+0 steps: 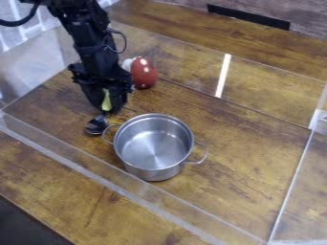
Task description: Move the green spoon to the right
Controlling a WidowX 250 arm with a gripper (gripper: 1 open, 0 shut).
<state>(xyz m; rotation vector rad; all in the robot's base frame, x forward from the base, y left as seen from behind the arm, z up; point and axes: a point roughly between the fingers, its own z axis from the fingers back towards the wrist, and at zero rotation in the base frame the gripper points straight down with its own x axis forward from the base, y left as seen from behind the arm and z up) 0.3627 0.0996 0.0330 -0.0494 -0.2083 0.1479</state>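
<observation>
The green spoon (98,123) lies on the wooden table left of the steel pot, its silver bowl toward the front. Its pale yellow-green handle runs up between my fingers. My gripper (102,103) points almost straight down, and its black fingers are closed against the handle's sides. The upper part of the handle is hidden by the fingers.
A steel pot (155,145) with two side handles stands just right of the spoon. A red-and-white mushroom toy (143,72) lies behind my gripper. Clear acrylic walls (76,163) fence the table's front and sides.
</observation>
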